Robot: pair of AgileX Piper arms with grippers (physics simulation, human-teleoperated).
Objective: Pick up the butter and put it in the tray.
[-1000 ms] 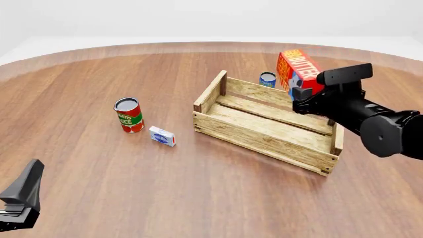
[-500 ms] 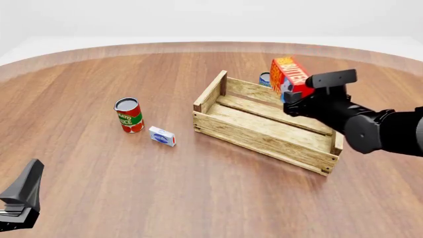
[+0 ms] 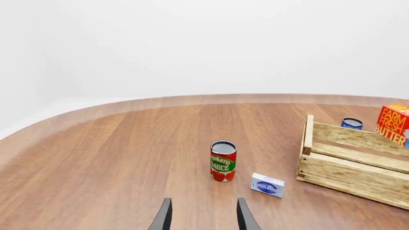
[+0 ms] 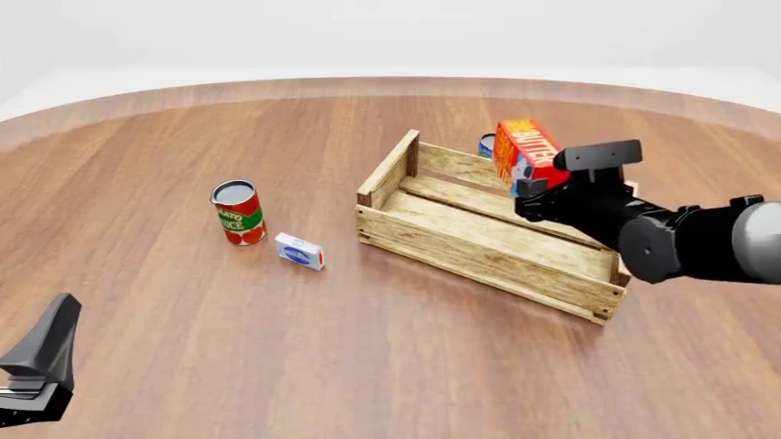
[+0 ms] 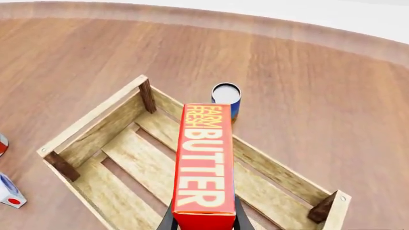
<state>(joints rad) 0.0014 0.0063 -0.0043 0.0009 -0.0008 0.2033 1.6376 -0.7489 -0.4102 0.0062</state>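
The butter, a red carton with an orange-yellow face and white lettering, is held tilted in the air over the far right part of the tray, a large pale slatted crate. My right gripper is shut on its lower end. In the right wrist view the butter hangs above the tray's inner slats, with the gripper clamped on both sides. My left gripper is at the near left table edge, open and empty. The left wrist view shows the tray and the butter at the far right.
A red tomato sauce can stands left of the tray, with a small white-blue flat box just in front of it. A blue can stands just behind the tray's far wall, also in the right wrist view.
My right gripper has carried the butter leftward and lower, from above the tray's far wall to a little further over its inside. The left arm has not moved.
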